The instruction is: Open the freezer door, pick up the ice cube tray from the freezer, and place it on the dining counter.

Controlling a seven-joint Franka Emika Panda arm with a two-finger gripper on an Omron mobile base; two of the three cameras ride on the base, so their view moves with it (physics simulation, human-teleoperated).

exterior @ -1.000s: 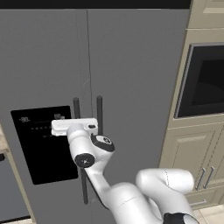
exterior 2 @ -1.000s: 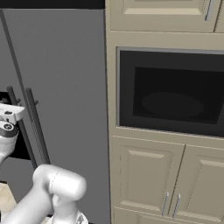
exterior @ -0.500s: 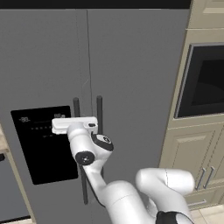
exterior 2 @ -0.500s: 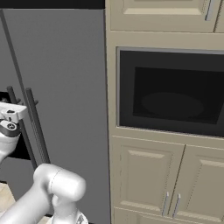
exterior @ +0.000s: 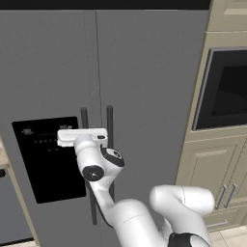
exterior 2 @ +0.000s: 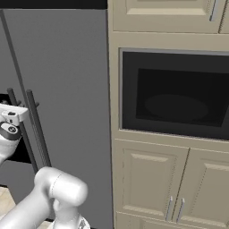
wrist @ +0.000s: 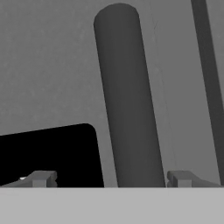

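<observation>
Grey freezer door (exterior: 53, 87) is seen shut; its bar handle (wrist: 127, 109) is straddled, ungripped, by the spread-jawed gripper (wrist: 111, 178); tray retrieval remains.

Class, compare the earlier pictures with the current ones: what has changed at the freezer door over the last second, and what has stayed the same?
Only the arm and gripper have shifted slightly. The gripper is still open at the freezer door, its fingertips either side of the dark bar handle without closing on it. The door remains shut, and the base has not moved.
</observation>
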